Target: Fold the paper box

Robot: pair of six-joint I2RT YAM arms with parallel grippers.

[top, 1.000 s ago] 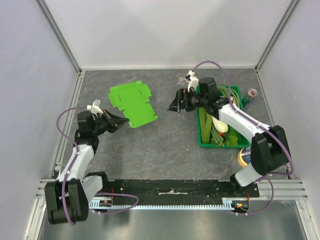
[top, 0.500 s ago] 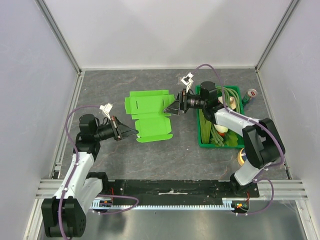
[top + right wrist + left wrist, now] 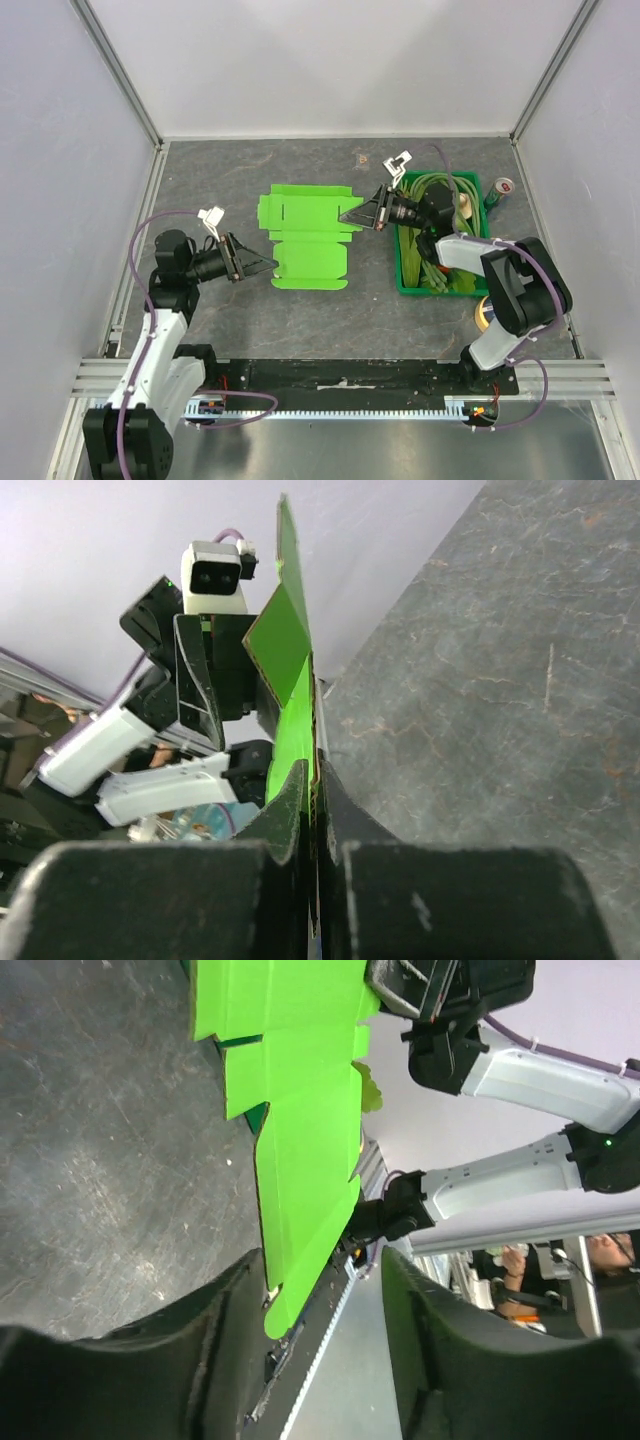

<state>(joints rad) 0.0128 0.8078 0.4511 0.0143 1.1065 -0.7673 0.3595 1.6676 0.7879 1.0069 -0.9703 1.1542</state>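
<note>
The paper box [image 3: 310, 240] is an unfolded lime-green blank, spread flat just to the left of the vegetable crate [image 3: 420, 290]. The right pincer [image 3: 362, 214] reaches out from above the crate and is closed tight on the blank's crate-side edge. In the right wrist view the card shows edge-on between the two pressed fingers. On the side of the blank far from the crate, the left pincer [image 3: 262, 266] stands wide. In the left wrist view a corner of the card lies between its fingers, close to one of them, and neither clamps it. The blank looks lifted off the desk [image 3: 330, 320] at the pinched edge, though how far cannot be told.

The blank is probably very light thin card: springy across its panels, weak along the creases, and smooth enough to slide in a loose grip. Held at one edge only, it is likely to sag or swing. The safest hold is probably on a flat panel edge just beside a crease, not on a small flap, which would bend or tear. A second hold on the edge far from the crate should keep it steady for folding
</note>
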